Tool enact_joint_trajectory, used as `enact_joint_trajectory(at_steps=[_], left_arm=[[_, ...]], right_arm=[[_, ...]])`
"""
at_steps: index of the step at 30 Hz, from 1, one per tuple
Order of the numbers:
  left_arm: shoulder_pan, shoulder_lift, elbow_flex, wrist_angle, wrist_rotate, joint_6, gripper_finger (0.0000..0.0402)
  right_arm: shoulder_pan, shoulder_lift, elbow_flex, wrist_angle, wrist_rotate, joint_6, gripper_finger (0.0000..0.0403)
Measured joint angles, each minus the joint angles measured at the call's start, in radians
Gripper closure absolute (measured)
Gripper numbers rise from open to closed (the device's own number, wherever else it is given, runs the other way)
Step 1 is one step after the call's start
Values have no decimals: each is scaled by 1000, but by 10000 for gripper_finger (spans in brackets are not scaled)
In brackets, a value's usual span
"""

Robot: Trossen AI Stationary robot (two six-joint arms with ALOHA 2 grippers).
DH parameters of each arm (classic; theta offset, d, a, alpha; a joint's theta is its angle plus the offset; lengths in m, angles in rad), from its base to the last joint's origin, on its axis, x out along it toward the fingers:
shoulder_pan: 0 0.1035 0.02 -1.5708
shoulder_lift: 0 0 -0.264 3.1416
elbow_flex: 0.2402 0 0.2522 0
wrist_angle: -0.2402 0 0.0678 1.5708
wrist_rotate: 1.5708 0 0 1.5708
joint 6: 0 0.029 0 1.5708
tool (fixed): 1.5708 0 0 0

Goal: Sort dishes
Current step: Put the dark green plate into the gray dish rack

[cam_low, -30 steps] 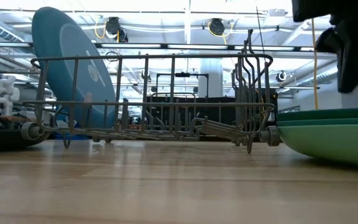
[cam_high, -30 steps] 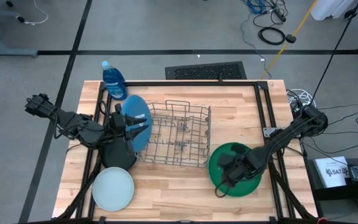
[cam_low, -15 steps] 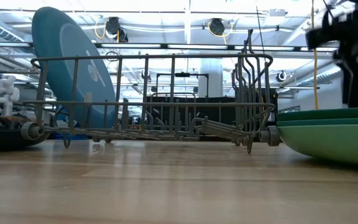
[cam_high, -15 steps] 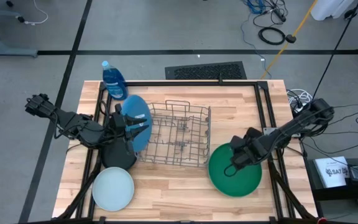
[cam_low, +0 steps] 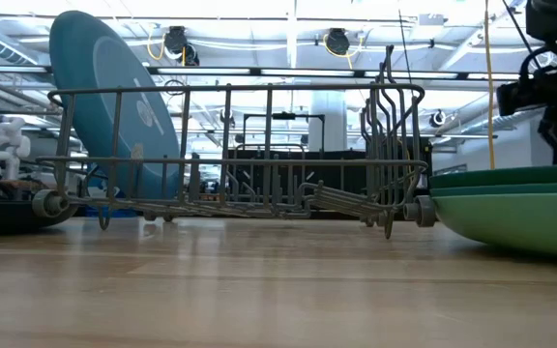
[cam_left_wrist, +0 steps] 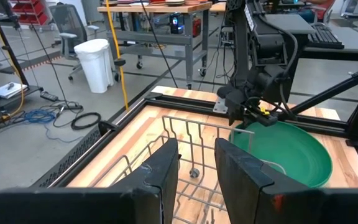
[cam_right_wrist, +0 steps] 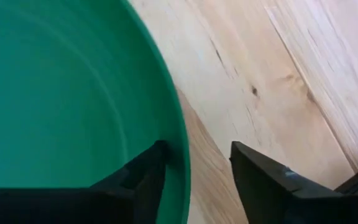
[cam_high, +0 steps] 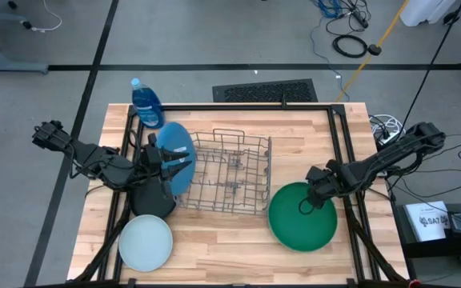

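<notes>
Right gripper (cam_high: 309,194): positioned over the far rim of the dark green plate (cam_high: 302,220), fingers spread and straddling that rim, one inside the plate and one outside over the bare wood, as the right wrist view shows; whether they touch the rim cannot be told. Dark green plate: lies flat at the table's (cam_high: 222,248) near right, stacked on a light green plate (cam_low: 511,224) whose edge shows only in the low view. Left gripper (cam_high: 169,168): at the left end of the grey wire rack (cam_high: 229,172), above the large blue plate (cam_high: 176,156), which stands upright on edge against the rack's left side; its two fingers stand close together in the left wrist view with a narrow gap, the plate itself hidden from that camera. Black plate (cam_high: 152,204): partly covered by the left arm, beside the rack's near left corner. Pale blue-white plate (cam_high: 145,243): flat at the near left corner. Blue soap bottle (cam_high: 146,102): far left corner, label unreadable. White box (cam_high: 428,221) right of the table: dark lettering, too small to read.
</notes>
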Motion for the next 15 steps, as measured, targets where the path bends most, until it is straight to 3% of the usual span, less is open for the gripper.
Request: enact_joint_trajectory(at_steps=[12, 15], left_arm=[[0, 0, 0, -6, 0, 0, 295], [0, 0, 0, -6, 0, 0, 295]], right_arm=[[0, -12, -3, 57, -12, -92, 378], [0, -13, -1, 71, -16, -106, 392]])
